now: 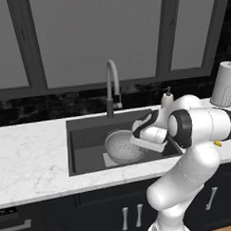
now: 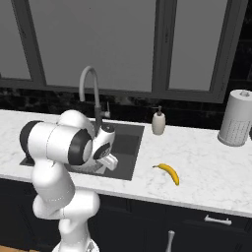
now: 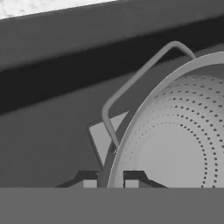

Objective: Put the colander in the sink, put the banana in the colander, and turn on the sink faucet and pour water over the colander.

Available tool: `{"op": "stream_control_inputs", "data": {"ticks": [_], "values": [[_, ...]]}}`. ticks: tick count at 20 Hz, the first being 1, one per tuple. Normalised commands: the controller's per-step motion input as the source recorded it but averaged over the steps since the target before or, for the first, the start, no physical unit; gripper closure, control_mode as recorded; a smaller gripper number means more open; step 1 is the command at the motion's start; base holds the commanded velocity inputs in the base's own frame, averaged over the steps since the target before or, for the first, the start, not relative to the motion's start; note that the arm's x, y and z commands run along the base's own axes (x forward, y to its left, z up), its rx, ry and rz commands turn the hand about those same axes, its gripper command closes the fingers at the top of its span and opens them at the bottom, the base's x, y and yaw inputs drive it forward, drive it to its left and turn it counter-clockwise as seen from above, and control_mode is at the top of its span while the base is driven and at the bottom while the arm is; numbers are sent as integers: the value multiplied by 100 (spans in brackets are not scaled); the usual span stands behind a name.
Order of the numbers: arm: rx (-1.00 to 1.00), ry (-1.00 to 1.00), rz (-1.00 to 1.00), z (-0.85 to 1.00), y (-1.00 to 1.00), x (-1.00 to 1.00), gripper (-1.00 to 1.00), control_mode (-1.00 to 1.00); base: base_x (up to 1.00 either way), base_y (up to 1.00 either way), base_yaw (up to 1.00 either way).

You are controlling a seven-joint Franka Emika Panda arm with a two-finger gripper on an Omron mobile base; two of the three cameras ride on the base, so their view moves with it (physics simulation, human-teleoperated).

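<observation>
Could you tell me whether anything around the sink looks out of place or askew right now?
Nothing stands out. The colander sits upright in the sink, with the jaws closed on its rim. The banana lies on the counter, not yet moved.

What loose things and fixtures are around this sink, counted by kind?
Colander: 1
Banana: 1
Faucet: 1
Soap dispenser: 1
White dotted cylinder: 1
Sink: 1
Total: 6
</observation>
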Motion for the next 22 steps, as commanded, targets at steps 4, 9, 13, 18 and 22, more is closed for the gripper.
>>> {"op": "stream_control_inputs", "data": {"ticks": [4,9,13,18,22], "values": [[0,0,8,-22,4,14,100,-100,0,0,0],[0,0,5,-17,0,2,100,-100,0,0,0],[0,0,2,-14,0,8,100,-100,0,0,0],[0,0,0,-11,0,1,100,-100,0,0,0],[0,0,0,-13,7,6,100,-100,0,0,0]]}}
